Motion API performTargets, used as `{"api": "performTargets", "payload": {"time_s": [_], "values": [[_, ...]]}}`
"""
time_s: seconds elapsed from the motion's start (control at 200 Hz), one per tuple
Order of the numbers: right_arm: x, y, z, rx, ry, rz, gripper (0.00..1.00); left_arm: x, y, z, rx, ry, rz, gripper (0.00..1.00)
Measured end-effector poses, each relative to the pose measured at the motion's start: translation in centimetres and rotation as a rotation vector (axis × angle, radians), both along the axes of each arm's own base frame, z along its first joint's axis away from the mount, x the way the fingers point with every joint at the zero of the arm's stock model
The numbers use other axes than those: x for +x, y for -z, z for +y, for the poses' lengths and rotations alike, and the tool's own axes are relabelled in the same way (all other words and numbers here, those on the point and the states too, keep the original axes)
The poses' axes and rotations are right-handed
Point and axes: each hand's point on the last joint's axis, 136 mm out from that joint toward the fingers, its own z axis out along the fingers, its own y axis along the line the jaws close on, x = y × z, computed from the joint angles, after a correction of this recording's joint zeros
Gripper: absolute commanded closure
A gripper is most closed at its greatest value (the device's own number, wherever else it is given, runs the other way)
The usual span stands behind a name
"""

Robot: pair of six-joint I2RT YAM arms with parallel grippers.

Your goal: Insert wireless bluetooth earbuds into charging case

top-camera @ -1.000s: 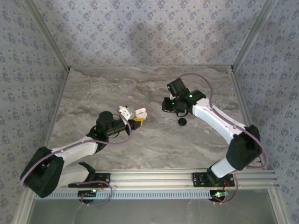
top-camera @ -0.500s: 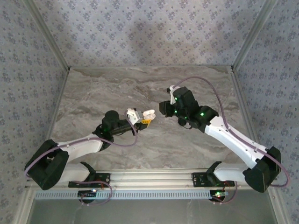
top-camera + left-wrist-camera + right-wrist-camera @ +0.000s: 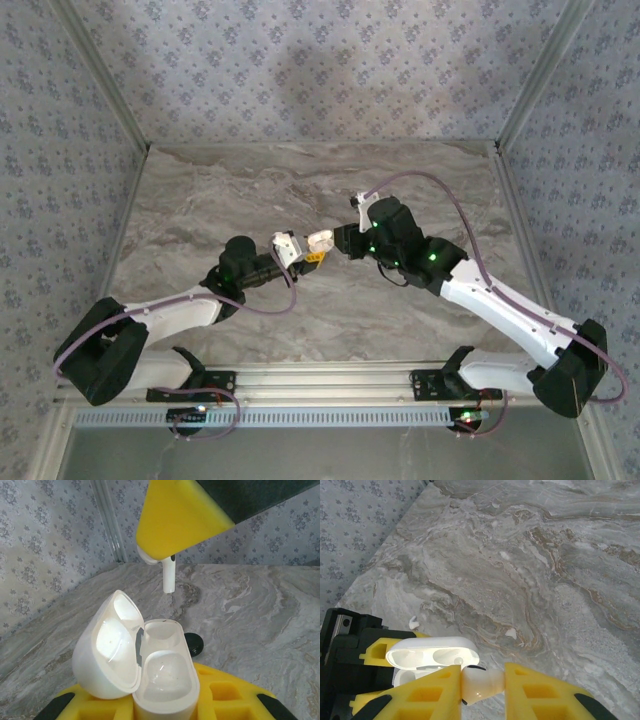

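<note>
The left gripper (image 3: 300, 252) is clenched on the lower body of the charging case (image 3: 165, 680) and holds it off the table (image 3: 545, 580), above the middle and well clear of every edge. The lid (image 3: 107, 655) is swung back to one side, so the wells face up towards the other arm; that looks like a deliberate presentation of the opening. The right gripper (image 3: 482, 685) is narrowed to a slim gap and pinches one earbud (image 3: 169, 577) by its head between the yellow pads. The stem hangs free and points down at the case, just above the open wells and not touching them. This grip leaves the stem clear to slide in first. Whether either well is already filled is hard to tell. A black disc (image 3: 194, 644) lies on the table beyond the case.
</note>
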Motion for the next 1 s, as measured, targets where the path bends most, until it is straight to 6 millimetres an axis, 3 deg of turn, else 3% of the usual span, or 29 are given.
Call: {"api": "performTargets", "payload": {"time_s": [0.999], "values": [[0.8,0.9,1.4,0.01,-0.021,0.008,0.74,0.6,-0.4,0.2,-0.023,-0.041,0.016,0.88]]}}
